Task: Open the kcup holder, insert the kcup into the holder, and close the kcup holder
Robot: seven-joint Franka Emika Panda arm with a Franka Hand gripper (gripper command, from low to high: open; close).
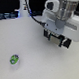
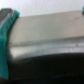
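The kcup [image 1: 15,59], a tiny pod with a bright green top, rests on the white table toward the exterior view's left, near the front. My gripper [image 1: 56,39] hangs from the white arm at the exterior view's right, well away from the pod and above the table, its dark fingers spread open with nothing between them. The wrist view is blurred: teal finger pads [image 2: 7,27] stand wide apart at either side of a grey surface [image 2: 45,32]. The kcup holder is out of view.
The white table [image 1: 37,57] fills most of the exterior view. Dark clutter [image 1: 8,16] lies along the far edge at the exterior view's left. A black cable [image 1: 29,9] runs to the arm.
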